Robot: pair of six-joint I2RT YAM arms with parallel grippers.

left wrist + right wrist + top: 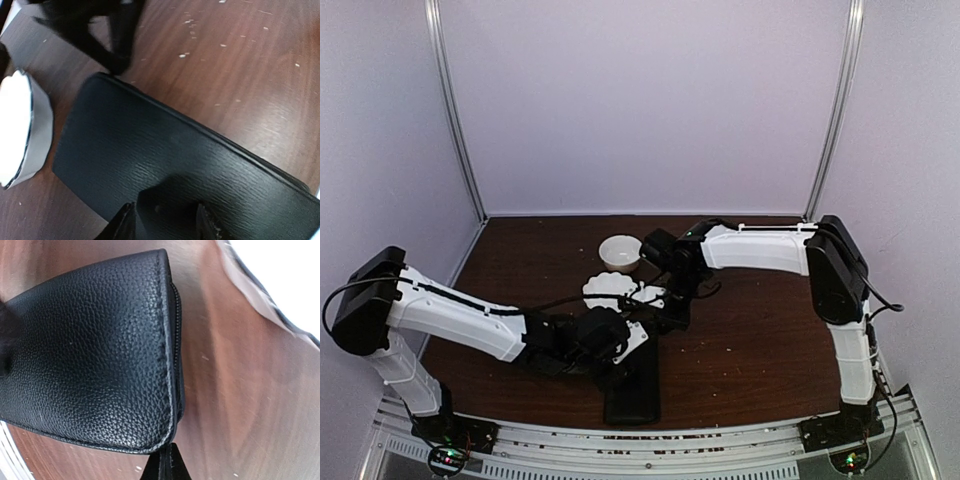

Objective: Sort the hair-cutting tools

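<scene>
Beneath both sets of jaws: black case. Item, left gripper: half parted, empty, over the lid. Item, right gripper: closed at the zip corner, hold uncertain. Item, hair-cutting tools: unseen, presumably inside. Recommended: left pins case, right follows zip line.

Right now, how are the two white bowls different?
The far bowl is round and deep; the near bowl is flatter, with a wavy rim. The near bowl sits closer to the case than the far bowl does. Both are white.
</scene>
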